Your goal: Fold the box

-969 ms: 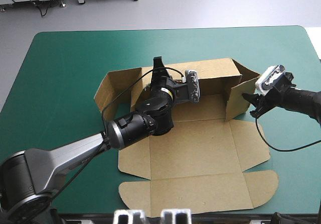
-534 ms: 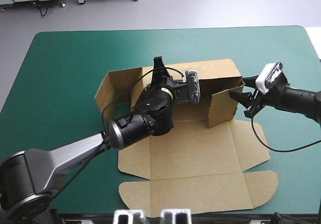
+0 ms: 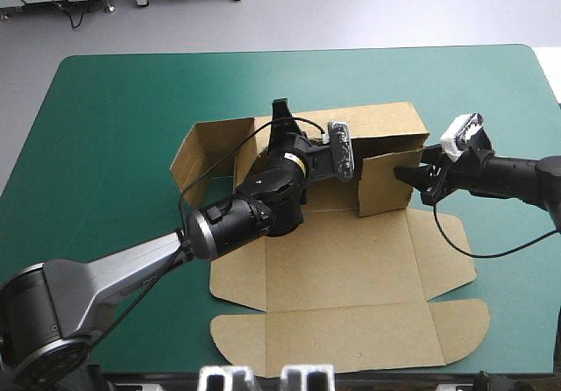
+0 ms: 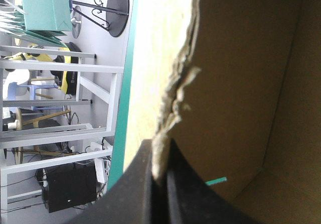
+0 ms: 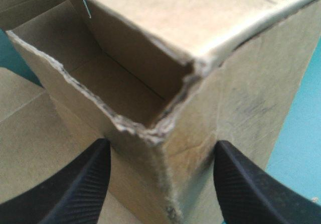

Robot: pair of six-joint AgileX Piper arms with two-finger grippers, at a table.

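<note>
The fingers (image 5: 83, 184) of the right gripper (image 3: 408, 176) are standing wide, the brown box (image 3: 351, 268) offering its raised side flap just ahead between them, right of centre. The left gripper (image 4: 159, 153) is pinching the far wall, mid-worktop (image 3: 114, 110).

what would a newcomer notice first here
The brown box lies half built in the middle of the teal-green table, its far walls raised. The left arm's jaws are shut on a raised wall's top edge; the right arm's jaws stand open around the raised corner at the right end.
</note>
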